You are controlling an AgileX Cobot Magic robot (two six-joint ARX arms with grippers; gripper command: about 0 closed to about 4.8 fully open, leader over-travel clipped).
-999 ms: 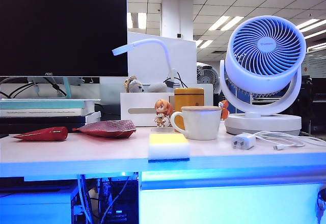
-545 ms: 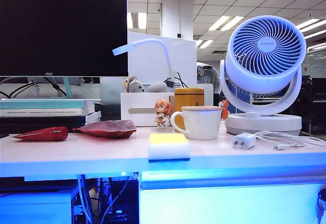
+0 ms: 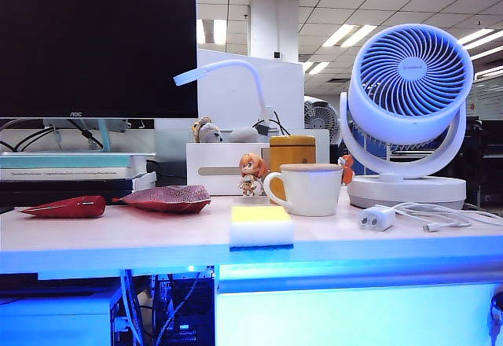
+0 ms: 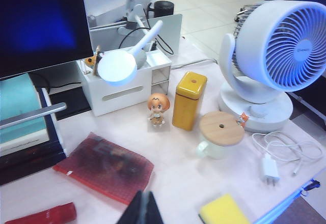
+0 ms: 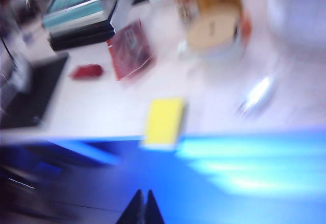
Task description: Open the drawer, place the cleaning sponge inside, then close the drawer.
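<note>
With the drawer [image 3: 357,314] not yet opened, the cleaning sponge [image 5: 163,122] is seen untouched ahead of the right pincer [image 5: 142,208] and left pincer [image 4: 144,211], both closed empty.

One sponge [image 3: 261,226], one mug [image 3: 308,189], two red pouches [image 3: 165,198], one fan [image 3: 409,110], one drawer [image 3: 357,314].

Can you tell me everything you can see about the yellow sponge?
The cleaning sponge is a small rectangular block with a bright yellow top over a thicker white layer that looks soft and foamy. It lies flat at the front edge of the desk, just in front of the white mug and not touching it. Nothing holds it. The left gripper and right gripper are both away from it.
</note>
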